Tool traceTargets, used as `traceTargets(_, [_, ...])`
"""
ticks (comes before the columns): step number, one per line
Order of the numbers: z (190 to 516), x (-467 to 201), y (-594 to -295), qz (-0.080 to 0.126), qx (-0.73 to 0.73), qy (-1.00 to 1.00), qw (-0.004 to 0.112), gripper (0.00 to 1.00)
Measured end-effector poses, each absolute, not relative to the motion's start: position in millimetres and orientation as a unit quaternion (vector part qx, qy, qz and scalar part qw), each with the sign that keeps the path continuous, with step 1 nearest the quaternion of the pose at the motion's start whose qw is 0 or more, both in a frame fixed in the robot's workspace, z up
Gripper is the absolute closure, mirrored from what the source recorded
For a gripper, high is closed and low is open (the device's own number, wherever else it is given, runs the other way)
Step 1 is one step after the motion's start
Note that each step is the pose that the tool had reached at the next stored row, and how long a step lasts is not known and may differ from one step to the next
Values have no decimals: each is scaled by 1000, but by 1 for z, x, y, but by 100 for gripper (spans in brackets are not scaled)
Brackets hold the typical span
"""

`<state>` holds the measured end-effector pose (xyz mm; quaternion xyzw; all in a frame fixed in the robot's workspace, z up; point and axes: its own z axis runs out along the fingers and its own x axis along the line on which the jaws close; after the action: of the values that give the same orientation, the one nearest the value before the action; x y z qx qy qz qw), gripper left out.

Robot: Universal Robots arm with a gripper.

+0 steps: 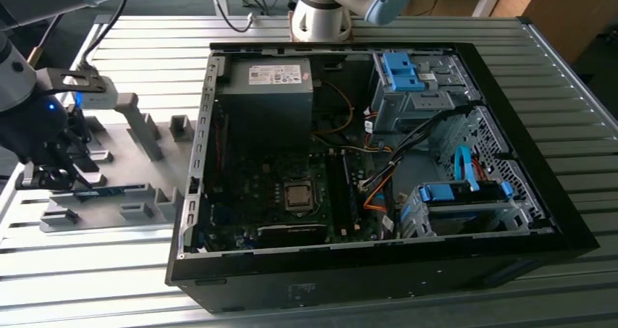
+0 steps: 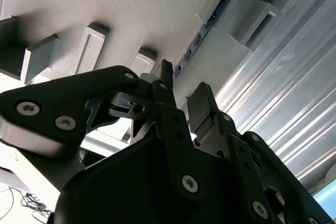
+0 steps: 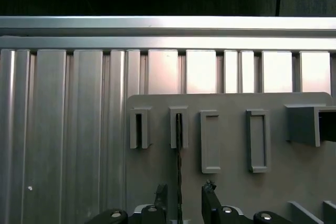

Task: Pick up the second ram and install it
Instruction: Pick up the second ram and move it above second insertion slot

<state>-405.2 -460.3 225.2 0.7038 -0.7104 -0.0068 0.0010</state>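
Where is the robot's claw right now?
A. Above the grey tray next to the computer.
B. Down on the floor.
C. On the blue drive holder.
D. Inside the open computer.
A: the claw hangs open over the grey tray, to the exterior view's left of the computer, with the memory stick in the tray right under it.
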Motion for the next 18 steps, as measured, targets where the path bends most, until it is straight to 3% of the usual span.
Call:
traceTargets(15, [200,-408,-463,-7,703,-712,1,61])
traceTargets(17, [199,-408,-463,-7,703,-711,1,62])
traceTargets(18, [198,-408,-463,-7,703,-711,1,69])
